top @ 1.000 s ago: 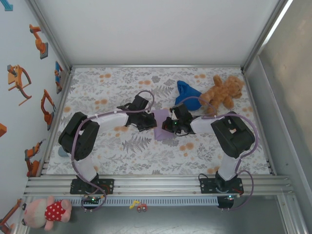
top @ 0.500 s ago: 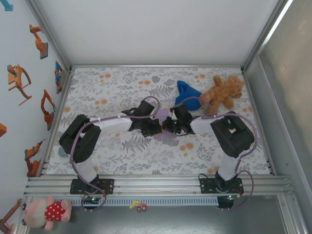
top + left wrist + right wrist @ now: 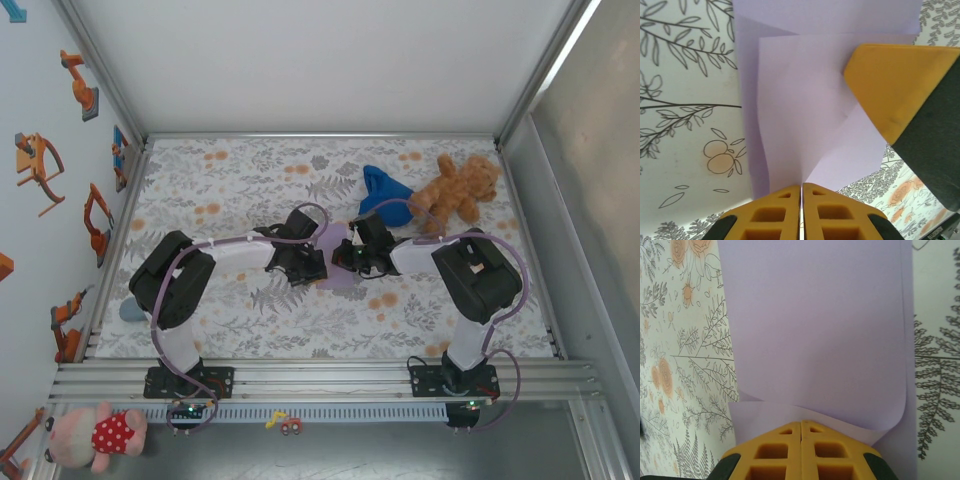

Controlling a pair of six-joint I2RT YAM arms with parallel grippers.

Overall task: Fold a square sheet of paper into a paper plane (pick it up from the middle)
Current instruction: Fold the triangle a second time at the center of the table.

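Observation:
The lavender square sheet of paper (image 3: 340,279) lies partly folded on the floral mat, between my two grippers at mid-table. In the left wrist view the paper (image 3: 805,100) rises in a ridge that runs into my left gripper (image 3: 801,186), whose yellow jaws are still slightly open. My left gripper (image 3: 320,262) almost touches my right gripper (image 3: 343,258). My right gripper (image 3: 801,423) is shut, its tip resting on the sheet (image 3: 815,325) just below a curled-over flap. One of the right fingers (image 3: 885,85) presses the paper's far side.
A deep blue cloth (image 3: 385,190) and a brown teddy bear (image 3: 455,190) lie behind and to the right of the paper. Metal frame rails (image 3: 320,375) edge the mat at the front; walls close in both sides.
My left gripper has moved a little toward the front and come down toward the paper. The right gripper has held its place.

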